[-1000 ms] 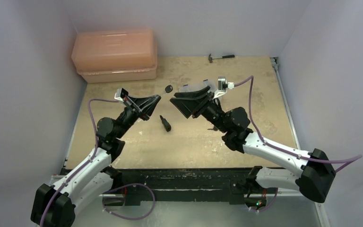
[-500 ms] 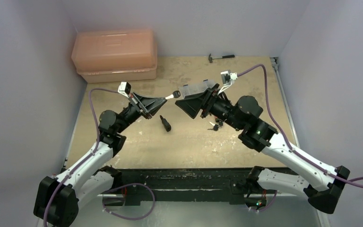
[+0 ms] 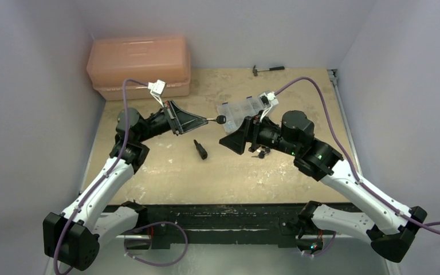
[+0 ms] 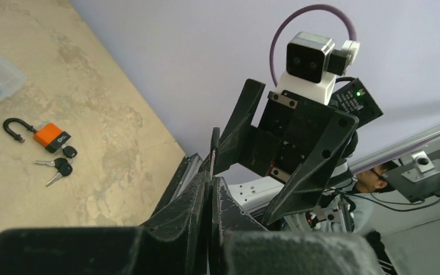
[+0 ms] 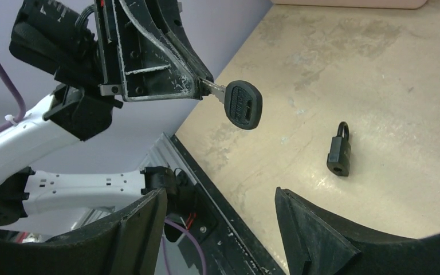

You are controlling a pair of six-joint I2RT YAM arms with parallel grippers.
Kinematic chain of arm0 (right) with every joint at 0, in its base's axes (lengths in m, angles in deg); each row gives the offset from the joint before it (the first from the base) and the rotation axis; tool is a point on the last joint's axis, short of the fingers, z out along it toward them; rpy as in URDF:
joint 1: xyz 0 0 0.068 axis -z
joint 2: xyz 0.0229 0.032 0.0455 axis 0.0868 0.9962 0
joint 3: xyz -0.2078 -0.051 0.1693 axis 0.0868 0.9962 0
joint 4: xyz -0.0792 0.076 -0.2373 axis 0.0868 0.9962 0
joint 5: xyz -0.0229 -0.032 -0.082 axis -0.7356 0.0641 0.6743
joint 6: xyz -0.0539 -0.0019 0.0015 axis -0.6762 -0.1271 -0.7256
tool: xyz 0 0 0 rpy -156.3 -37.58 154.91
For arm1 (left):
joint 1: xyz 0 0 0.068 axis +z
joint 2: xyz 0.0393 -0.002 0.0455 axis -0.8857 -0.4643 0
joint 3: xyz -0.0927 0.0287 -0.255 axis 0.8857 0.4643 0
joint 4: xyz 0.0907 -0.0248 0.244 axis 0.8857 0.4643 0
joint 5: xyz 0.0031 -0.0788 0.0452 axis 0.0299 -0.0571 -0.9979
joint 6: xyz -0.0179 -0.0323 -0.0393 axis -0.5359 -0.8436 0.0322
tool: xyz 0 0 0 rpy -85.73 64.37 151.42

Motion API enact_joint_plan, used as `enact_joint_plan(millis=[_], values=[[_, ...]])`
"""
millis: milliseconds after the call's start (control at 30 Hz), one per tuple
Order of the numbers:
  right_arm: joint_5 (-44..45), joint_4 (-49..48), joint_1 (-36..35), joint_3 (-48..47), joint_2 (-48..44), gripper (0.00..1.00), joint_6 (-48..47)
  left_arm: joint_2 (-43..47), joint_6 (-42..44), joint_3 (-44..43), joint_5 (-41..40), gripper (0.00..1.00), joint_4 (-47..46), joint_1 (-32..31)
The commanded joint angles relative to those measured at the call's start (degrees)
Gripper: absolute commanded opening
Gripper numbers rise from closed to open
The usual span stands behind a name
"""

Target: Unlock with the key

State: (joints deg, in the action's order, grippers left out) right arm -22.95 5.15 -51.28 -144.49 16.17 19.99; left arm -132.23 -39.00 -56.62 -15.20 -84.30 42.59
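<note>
Left jaws clamping key (image 5: 243, 103) by blade, head poking out at 3 o'clock, midair over bench (image 3: 166, 172). Right jaws gaping empty at key's 5 o'clock. Risk: thin-blade grip slipping during handover, key dropping near black padlock (image 3: 200, 149).

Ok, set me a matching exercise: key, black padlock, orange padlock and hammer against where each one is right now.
Things: 1 key; 2 black padlock; 3 orange padlock; 4 hammer.
Places: A at the far edge of the table; B pinched in the left pincer; C beside a bunch of keys; D lying alone near the middle.
Pairs: 1-B; 2-D; 3-C; 4-A.
</note>
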Motion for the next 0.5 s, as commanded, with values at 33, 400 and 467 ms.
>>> enact_joint_plan(millis=[33,400,467], values=[[-9.43,-2.56,3.53,-1.87,-1.42,0.75,-2.38,-1.03,11.97,-5.83,4.71,0.0,9.09,0.41],[-24.52,-16.51,12.44,3.52,-1.62,0.68,2.93,-0.4,5.56,-6.6,9.1,0.0,1.87,0.41],[-25.87,-18.31,12.81,3.58,-1.18,0.67,3.39,-0.04,4.35,-6.41,9.08,0.0,1.11,0.41]])
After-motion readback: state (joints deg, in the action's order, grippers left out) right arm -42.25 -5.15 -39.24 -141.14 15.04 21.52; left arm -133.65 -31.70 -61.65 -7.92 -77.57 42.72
